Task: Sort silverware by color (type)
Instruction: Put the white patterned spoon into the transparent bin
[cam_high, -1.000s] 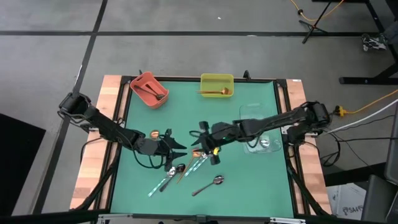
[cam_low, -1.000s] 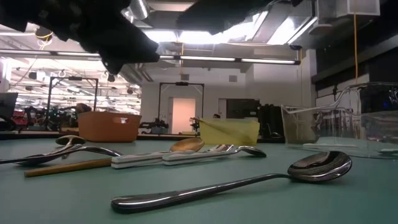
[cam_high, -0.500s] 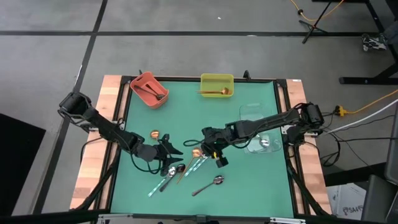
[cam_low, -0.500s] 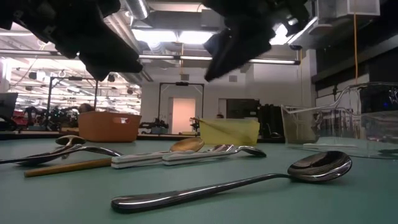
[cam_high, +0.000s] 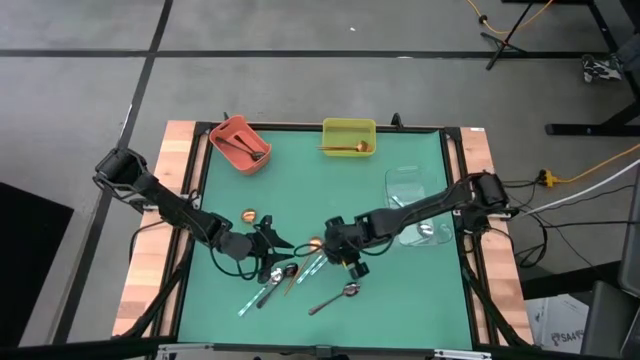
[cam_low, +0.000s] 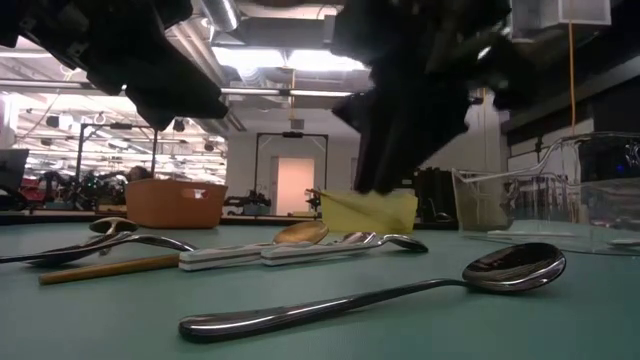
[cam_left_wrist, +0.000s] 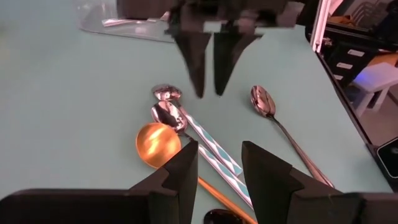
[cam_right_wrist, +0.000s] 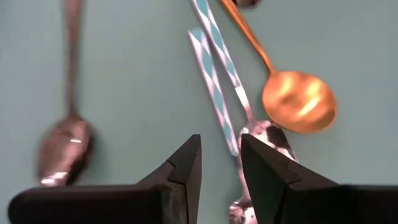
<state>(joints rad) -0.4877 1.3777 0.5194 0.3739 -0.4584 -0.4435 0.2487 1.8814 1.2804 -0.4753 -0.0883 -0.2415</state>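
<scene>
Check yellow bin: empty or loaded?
Loaded. The yellow bin holds one gold spoon, lying across its floor in the high view.

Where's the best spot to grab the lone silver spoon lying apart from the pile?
Grip the lone silver spoon at mid-handle, coming straight down with the fingers across the shaft. It lies flat on the mat, its handle thin and clear of the pile, so likely nothing nearby obstructs.

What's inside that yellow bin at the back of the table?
The yellow bin holds one gold spoon, lying across it. From above nothing else shows in it. In the low view its wall hides all but the spoon's handle, which sticks up over the rim.
</scene>
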